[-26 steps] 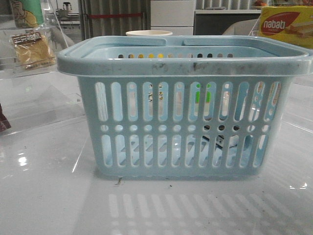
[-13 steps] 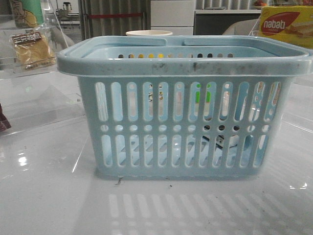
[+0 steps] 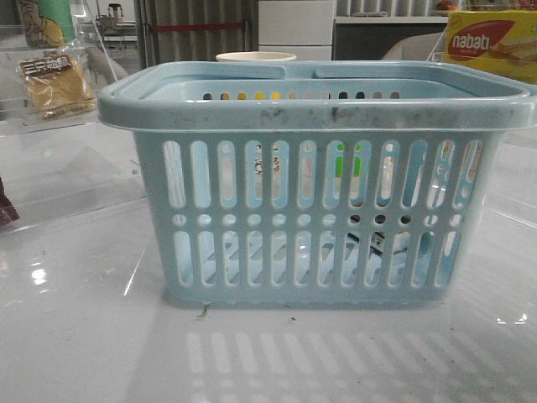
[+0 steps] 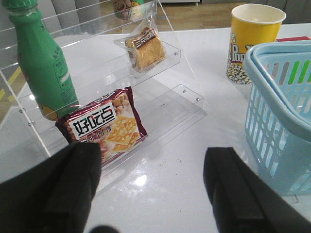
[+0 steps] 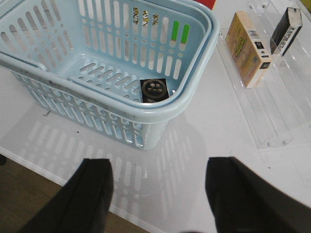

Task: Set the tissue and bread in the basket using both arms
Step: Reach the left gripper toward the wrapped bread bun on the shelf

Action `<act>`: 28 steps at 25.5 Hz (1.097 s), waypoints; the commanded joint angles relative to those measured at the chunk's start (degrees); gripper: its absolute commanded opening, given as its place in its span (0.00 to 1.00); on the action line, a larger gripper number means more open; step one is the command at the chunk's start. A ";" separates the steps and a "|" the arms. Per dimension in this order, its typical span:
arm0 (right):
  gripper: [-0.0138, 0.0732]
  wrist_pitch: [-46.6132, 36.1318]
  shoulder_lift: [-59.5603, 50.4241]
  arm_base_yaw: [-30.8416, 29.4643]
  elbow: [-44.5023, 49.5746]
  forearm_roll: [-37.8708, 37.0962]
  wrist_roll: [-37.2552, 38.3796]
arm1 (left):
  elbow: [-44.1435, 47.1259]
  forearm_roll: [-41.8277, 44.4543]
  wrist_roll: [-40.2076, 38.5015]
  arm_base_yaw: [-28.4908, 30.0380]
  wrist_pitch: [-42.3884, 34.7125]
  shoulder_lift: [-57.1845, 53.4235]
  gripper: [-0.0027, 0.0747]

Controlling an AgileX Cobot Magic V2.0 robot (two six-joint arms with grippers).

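Observation:
The light-blue slotted basket (image 3: pixel 315 201) stands mid-table and also shows in the left wrist view (image 4: pixel 279 121) and the right wrist view (image 5: pixel 112 63). The tissue (image 5: pixel 154 90), a small low pack with black and whitish markings, lies on the basket floor near a corner. The bread (image 4: pixel 143 46), golden-brown in a clear packet with a dark label, rests on the upper step of a clear acrylic shelf; it also shows in the front view (image 3: pixel 57 84). My left gripper (image 4: pixel 153 160) is open and empty above the table, short of the shelf. My right gripper (image 5: pixel 158 167) is open and empty near the table's front edge, outside the basket.
The left shelf (image 4: pixel 187 94) also holds a green bottle (image 4: pixel 41 63) and a red cracker packet (image 4: pixel 104 128). A yellow paper cup (image 4: pixel 252 41) stands behind the basket. On the right, a clear shelf (image 5: pixel 272 111) bears a yellowish box (image 5: pixel 248 46), a dark box (image 5: pixel 286 24) and the nabati box (image 3: pixel 491 42).

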 commanded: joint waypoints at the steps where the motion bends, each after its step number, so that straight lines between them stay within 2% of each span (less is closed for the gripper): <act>1: 0.76 -4.02 0.08 -0.04 -1.49 -1.16 -0.44 | -1.53 -0.72 -0.08 -0.11 -4.53 1.04 0.69; 8: 0.76 -4.02 0.08 -0.04 -1.49 -1.16 -0.44 | -1.53 -2.22 -0.08 -0.11 -5.88 1.29 0.69; 12: 0.76 -4.02 0.08 -0.04 -1.49 -1.16 -0.44 | -1.87 -0.46 -0.08 -0.11 -9.42 5.06 0.69; 16: 0.76 -3.91 0.08 -0.04 -1.49 -1.16 -0.44 | -1.87 -0.46 -0.08 -0.11 -14.31 13.74 0.69; 23: 0.76 -3.91 0.08 -0.04 -1.49 -1.16 -0.44 | -4.22 -0.46 -0.08 -0.11 -29.46 34.26 0.70; 28: 0.76 -3.85 0.08 -0.04 -1.49 -1.16 -0.44 | -14.36 -0.46 -0.08 -0.11 -31.07 52.03 0.82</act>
